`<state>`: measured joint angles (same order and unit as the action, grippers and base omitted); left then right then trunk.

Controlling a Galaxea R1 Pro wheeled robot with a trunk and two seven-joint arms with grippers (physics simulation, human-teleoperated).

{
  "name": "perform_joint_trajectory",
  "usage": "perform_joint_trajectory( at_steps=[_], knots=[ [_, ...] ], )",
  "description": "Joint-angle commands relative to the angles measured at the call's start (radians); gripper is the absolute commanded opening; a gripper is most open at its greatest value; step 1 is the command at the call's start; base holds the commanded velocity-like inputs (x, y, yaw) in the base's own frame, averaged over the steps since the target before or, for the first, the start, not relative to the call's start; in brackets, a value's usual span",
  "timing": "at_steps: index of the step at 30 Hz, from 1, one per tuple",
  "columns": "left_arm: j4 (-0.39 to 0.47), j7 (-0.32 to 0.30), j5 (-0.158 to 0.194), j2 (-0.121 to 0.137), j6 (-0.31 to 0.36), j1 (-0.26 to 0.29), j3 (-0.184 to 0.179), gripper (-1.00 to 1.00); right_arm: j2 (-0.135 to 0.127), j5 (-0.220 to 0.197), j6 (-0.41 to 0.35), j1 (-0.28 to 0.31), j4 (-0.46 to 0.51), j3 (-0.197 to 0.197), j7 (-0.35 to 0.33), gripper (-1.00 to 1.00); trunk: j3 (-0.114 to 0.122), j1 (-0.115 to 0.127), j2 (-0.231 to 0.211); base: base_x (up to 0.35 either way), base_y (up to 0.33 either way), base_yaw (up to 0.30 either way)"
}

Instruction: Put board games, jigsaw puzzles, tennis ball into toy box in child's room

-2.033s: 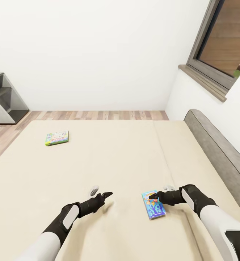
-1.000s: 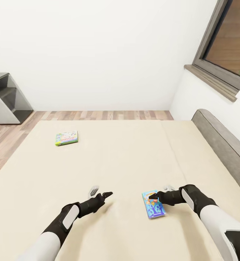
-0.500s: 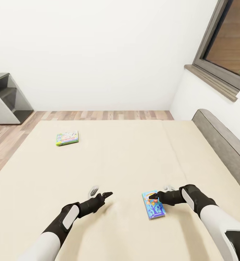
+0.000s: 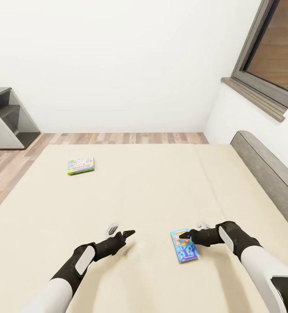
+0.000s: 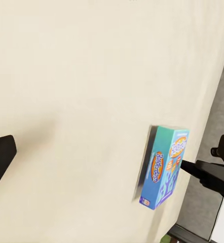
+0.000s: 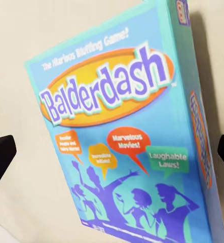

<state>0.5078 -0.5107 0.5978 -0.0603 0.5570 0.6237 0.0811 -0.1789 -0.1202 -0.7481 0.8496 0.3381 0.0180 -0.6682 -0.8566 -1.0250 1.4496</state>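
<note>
A: Showing the bed (image 4: 152,191) from the head view, the cream mattress takes up most of the scene, with its grey headboard along the right edge. Which task objects lie on it?

B: Two board games. The blue Balderdash box (image 4: 184,245) lies flat at the near right of the mattress; its lid, with the title on an orange oval and purple silhouette figures, appears close up in the right wrist view (image 6: 127,142). The second game box (image 4: 80,165), green-edged and multicoloured, lies far left on the mattress, well apart from the first.

A: How does the right gripper (image 4: 188,235) stand?

B: It hovers at the far end of the Balderdash box. In the right wrist view its two dark fingertips (image 6: 0,157) sit at opposite edges of the picture with the whole lid between them, so the jaws are spread wide and pinch nothing. Whether a tip touches the box cannot be told.

A: And the left gripper (image 4: 121,231)?

B: It hangs above bare mattress, left of the Balderdash box and apart from it. Its fingers are spread, one pale and one dark, and it holds nothing. The left wrist view shows the Balderdash box (image 5: 165,167) across the mattress, with the right gripper's dark finger (image 5: 208,174) reaching over it.

A: What surrounds the bed?

B: Wood plank floor (image 4: 117,138) beyond the far edge, a grey shelf unit (image 4: 7,119) at far left, a white wall, and a dark-framed window (image 4: 269,61) at upper right.
</note>
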Motion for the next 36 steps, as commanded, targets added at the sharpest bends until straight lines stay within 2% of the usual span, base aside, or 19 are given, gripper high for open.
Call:
perform_joint_trajectory(
  at_steps=[1, 12, 26, 36],
  knots=[
    [0.0, -0.002, 0.002, -0.001, 0.008, 0.0, 0.006, 1.0, -0.001, -0.01, -0.008, 0.0, 0.001, 0.002, 0.003, 1.0, -0.001, 0.0, 0.0, 0.0, 0.033, 0.0],
    [0.0, -0.002, 0.002, -0.001, 0.009, 0.0, 0.006, 1.0, -0.003, -0.009, -0.009, 0.0, 0.001, 0.001, 0.003, 1.0, -0.001, 0.0, 0.0, 0.0, 0.079, 0.0],
    [0.0, -0.002, 0.002, -0.001, 0.009, 0.0, 0.006, 1.0, -0.004, -0.01, -0.01, 0.0, 0.001, 0.0, 0.003, 1.0, -0.001, 0.0, 0.0, 0.0, 0.188, 0.0],
    [0.0, -0.002, 0.002, -0.001, 0.009, 0.001, 0.006, 1.0, -0.004, -0.011, -0.01, 0.0, 0.001, 0.0, 0.003, 1.0, -0.001, 0.0, 0.0, 0.0, 0.063, 0.0]
  ],
)
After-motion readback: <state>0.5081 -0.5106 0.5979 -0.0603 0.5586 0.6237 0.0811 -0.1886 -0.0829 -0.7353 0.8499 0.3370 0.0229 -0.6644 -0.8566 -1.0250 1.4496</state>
